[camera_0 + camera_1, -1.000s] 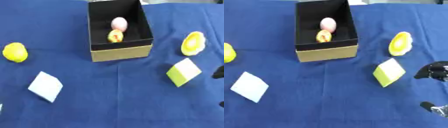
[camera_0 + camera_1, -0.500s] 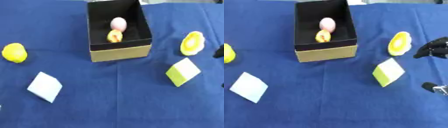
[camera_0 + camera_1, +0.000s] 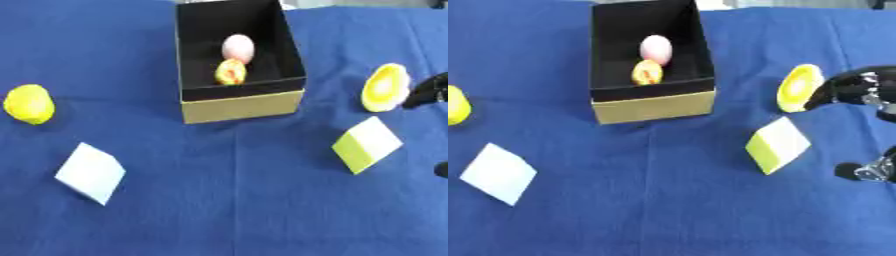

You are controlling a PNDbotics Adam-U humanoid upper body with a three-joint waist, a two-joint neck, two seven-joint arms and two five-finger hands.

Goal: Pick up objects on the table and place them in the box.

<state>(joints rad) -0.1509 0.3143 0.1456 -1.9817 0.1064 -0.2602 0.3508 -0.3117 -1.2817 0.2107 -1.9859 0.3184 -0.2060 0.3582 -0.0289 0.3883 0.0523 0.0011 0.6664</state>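
Work surface: a table draped in a deep blue cloth (image 3: 219, 215), which lies beneath the fingers (image 3: 843, 91) of my right hand (image 3: 868, 84) and spreads away from them to my left across the whole view. Faint fold lines cross the cloth well to the left of my fingers. Beyond the fingers, at the far edge, a thin pale grey strip (image 3: 798, 2) shows past the cloth. Lighting is even and soft; shadows on the cloth are short.

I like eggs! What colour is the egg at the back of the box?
The egg is pale pink, showing best in the left eye view.
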